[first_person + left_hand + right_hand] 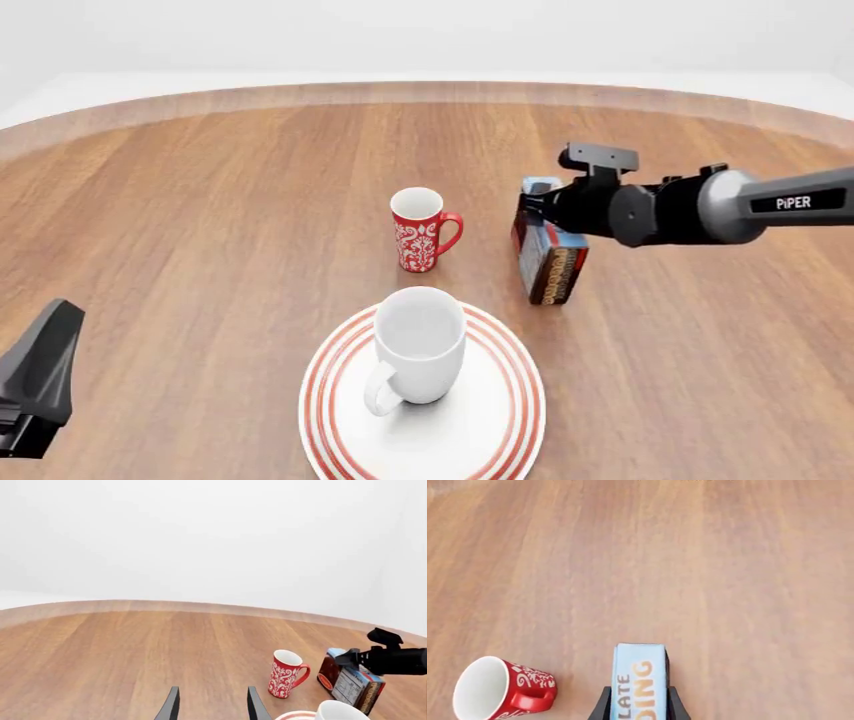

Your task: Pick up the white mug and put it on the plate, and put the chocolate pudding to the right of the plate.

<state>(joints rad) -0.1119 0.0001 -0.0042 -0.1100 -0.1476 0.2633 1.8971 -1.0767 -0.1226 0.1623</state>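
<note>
On the round wooden table (200,220), the white mug (419,345) stands on the plate (494,420) at the near edge. The right gripper (638,707) clamps the chocolate pudding (550,258) beside the red mug (420,231). The left gripper (212,705) is spread, empty.

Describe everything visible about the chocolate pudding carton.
The chocolate pudding is a small rectangular carton standing on edge on the wooden table, right of the red mug and beyond the plate. Its narrow light-blue face, lettered in orange and brown, points up; its sides are dark brown with printed panels. The right gripper straddles it from above.
</note>
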